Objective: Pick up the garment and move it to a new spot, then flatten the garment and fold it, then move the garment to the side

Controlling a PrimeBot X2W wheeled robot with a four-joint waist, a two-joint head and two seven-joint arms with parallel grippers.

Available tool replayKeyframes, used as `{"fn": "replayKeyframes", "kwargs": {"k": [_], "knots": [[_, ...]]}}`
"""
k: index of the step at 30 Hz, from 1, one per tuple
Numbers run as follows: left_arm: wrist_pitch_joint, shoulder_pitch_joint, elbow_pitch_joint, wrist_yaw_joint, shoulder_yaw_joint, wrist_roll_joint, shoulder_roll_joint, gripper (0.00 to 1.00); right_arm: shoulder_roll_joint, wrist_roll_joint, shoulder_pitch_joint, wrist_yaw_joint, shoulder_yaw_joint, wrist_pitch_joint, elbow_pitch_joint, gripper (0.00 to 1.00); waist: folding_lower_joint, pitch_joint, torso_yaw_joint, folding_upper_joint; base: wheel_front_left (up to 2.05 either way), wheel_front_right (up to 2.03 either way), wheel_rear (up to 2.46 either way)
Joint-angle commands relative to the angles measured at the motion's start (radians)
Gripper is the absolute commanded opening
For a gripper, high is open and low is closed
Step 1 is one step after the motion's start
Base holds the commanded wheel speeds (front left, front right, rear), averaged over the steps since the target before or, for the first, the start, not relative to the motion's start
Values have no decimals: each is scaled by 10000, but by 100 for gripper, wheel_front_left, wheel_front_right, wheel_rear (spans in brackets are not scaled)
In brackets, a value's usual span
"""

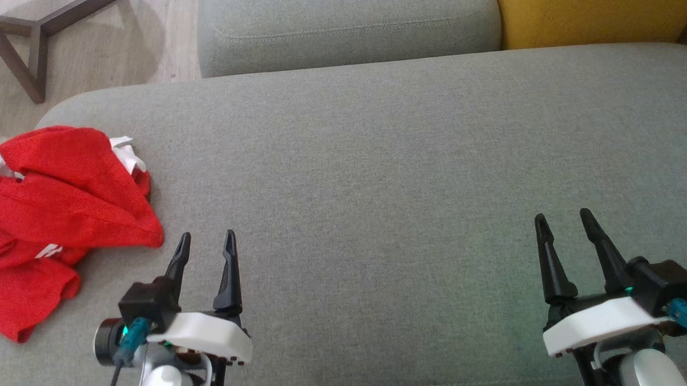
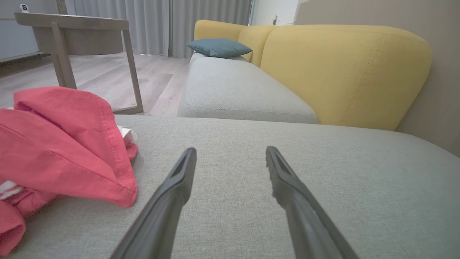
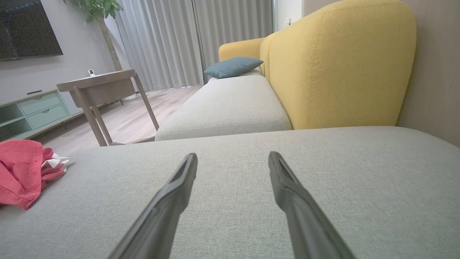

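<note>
I have the red garment [image 1: 53,226] lying crumpled at about nine o'clock in the head view, on the left end of the grey seat cushion [image 1: 377,186], with bits of white fabric showing at its upper edge and one white mark lower down; the picture's left edge cuts part of it off. Nothing holds it. My left gripper [image 1: 207,234] sits at seven o'clock, its two dark fingers spread apart and empty, just beside the garment's nearest corner with a strip of bare cushion between them. In the left wrist view the garment [image 2: 64,151] bulks up at nine o'clock, beside the parted fingers of the left gripper [image 2: 230,148]. My right gripper [image 1: 562,214] is at five o'clock in the head view, well apart from the cloth, fingers likewise spread with nothing between them; from its wrist view the garment [image 3: 21,172] is a small heap far off at nine o'clock. Beyond the cushion at twelve o'clock lies a second grey seat [image 1: 343,27], with the yellow backrest [image 1: 588,7] at one o'clock and a wooden side table [image 1: 24,50] on the pale floor at eleven. A teal pillow [image 2: 217,46] rests at the sofa's far end, before grey curtains [image 3: 179,43].
</note>
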Motion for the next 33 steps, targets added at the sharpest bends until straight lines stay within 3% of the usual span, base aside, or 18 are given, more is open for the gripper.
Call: {"fn": "replayKeyframes", "kwargs": {"k": [1, 33], "knots": [[-146, -355, -282, 108, 215, 307, 148, 100, -16, -316, -197, 75, 225, -139, -450, 100, 0, 4, 6, 0, 0, 0, 0], [-237, -505, -102, 248, 149, 563, 150, 100, 127, -229, -241, 77, -52, -151, -208, 100, 0, 100, 343, 0, 0, 0, 0]]}}
